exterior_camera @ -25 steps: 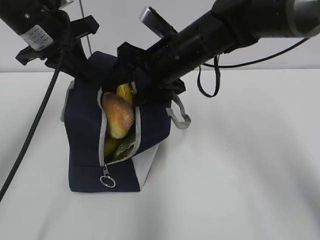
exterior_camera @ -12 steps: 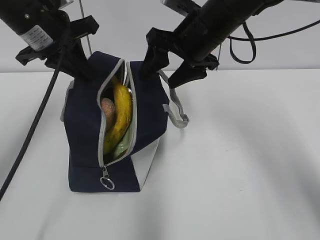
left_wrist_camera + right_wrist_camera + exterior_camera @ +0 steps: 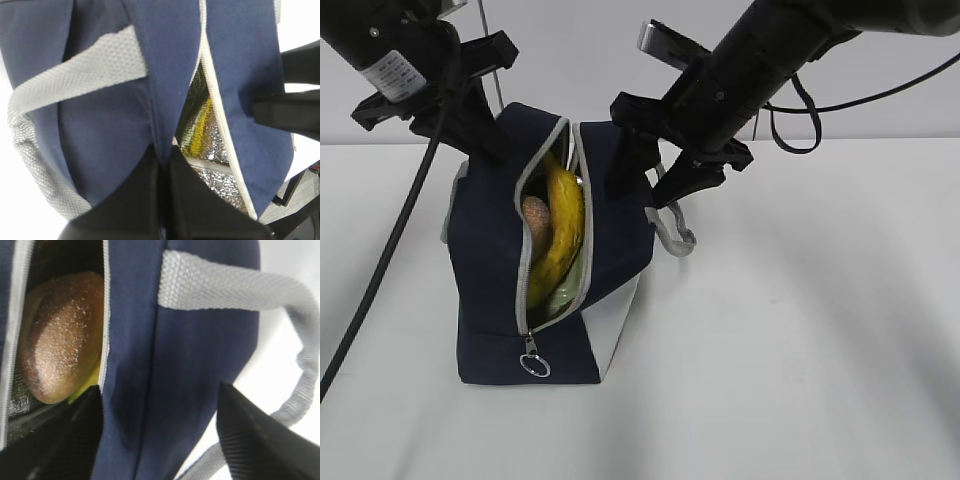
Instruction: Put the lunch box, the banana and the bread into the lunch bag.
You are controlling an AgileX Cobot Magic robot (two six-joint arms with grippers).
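The navy lunch bag (image 3: 490, 260) stands on the white table with its zipper open. Inside, the yellow banana (image 3: 563, 225) lies along the opening. The brown bread (image 3: 534, 213) sits behind it. A pale green strip of the lunch box (image 3: 572, 284) shows under the banana. My left gripper (image 3: 480, 130) is shut on the bag's upper left fabric, pinching a fold (image 3: 164, 157). My right gripper (image 3: 645, 180) is open and empty, its jaws astride the bag's right wall (image 3: 160, 395). The bread (image 3: 60, 335) fills the opening beside its left finger.
A grey strap handle (image 3: 675, 235) hangs off the bag's right side, under the right gripper, and shows in the right wrist view (image 3: 225, 287). The metal zip pull ring (image 3: 534, 365) hangs at the bag's front bottom. A black cable (image 3: 380, 270) slants down at the left.
One second ago the right gripper was at the opening with the bread at the top. It then drew back up and right. The bread sank behind the banana. The left gripper has not moved.
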